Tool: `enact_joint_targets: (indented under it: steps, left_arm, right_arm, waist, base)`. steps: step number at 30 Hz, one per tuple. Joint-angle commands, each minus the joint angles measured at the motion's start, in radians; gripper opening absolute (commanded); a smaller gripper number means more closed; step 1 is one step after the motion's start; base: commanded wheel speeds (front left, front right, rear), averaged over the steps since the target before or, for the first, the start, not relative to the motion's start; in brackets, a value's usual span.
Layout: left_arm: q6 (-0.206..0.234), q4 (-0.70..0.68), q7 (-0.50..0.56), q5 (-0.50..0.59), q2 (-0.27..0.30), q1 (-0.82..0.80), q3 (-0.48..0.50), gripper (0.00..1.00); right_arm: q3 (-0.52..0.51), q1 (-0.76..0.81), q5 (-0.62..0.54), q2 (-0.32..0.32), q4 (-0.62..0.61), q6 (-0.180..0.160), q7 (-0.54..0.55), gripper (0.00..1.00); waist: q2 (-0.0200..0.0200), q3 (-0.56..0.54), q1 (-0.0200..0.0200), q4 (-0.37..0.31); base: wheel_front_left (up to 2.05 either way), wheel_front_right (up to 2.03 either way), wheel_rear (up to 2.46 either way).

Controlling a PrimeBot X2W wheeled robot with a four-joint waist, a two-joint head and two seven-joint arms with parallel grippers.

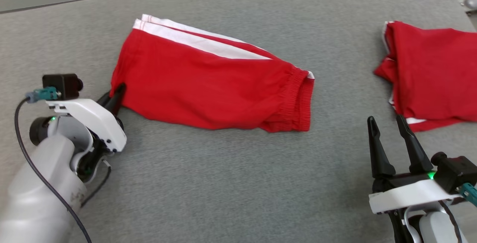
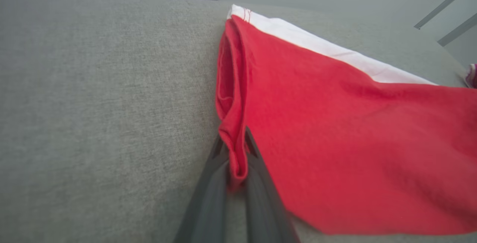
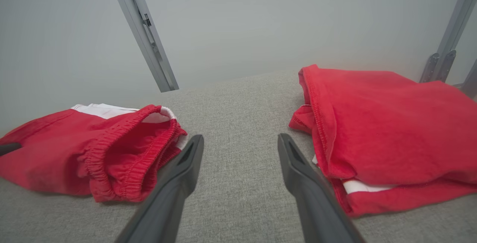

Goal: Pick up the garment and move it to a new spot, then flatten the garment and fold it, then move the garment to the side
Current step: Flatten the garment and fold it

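While the left gripper (image 1: 120, 86) pinches the shorts (image 1: 208, 82) at their left hem, the right gripper (image 1: 385, 118) gapes wide beside a folded pile (image 1: 432, 71); bare table (image 1: 223, 183) spans the near side.

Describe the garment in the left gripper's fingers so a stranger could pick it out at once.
Start at the grey fabric-covered table. Two red garments lie on it; take the shorts near the middle, spread out, whose left corner the left gripper pinches. Unlike the folded red stack at the right edge, it shows a long white side stripe and a gathered waistband.
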Motion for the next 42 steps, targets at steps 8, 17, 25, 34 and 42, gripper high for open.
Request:
enact_joint_targets:
  steps: [8, 17, 25, 34, 42]
  left_arm:
    - [0.018, -0.096, -0.127, -0.022, -0.019, 0.161, -0.007, 0.0]
    - [0.11, -0.272, -0.164, -0.042, -0.025, 0.332, 0.003, 0.0]
    - [0.224, -0.406, -0.264, 0.019, 0.008, 0.392, 0.059, 1.0]
    - [0.322, -0.591, -0.286, 0.187, 0.023, 0.423, 0.15, 1.0]
    - [0.354, -0.774, -0.286, 0.341, 0.031, 0.522, 0.253, 1.0]
  right_arm:
    - [-0.047, 0.049, -0.065, -0.005, -0.04, 0.0, 0.036, 1.0]
    - [-0.064, 0.085, -0.069, -0.005, -0.067, 0.0, 0.071, 1.0]
    - [-0.055, 0.099, -0.066, -0.005, -0.073, 0.0, 0.075, 1.0]
    - [-0.056, 0.071, -0.084, -0.005, -0.089, 0.0, 0.073, 1.0]
    - [-0.057, 0.062, -0.111, -0.005, -0.108, 0.0, 0.09, 1.0]
  waist:
    - [0.0, -0.054, 0.0, 0.13]
    - [0.0, -0.097, 0.0, 0.163]
    - [0.0, -0.14, 0.0, 0.143]
    - [0.0, -0.162, 0.0, 0.125]
    - [0.0, -0.181, 0.0, 0.128]
  base:
    - [0.0, 0.0, 0.0]
    - [0.0, 0.0, 0.0]
    - [0.0, 0.0, 0.0]
    - [0.0, 0.0, 0.0]
    - [0.0, 0.0, 0.0]
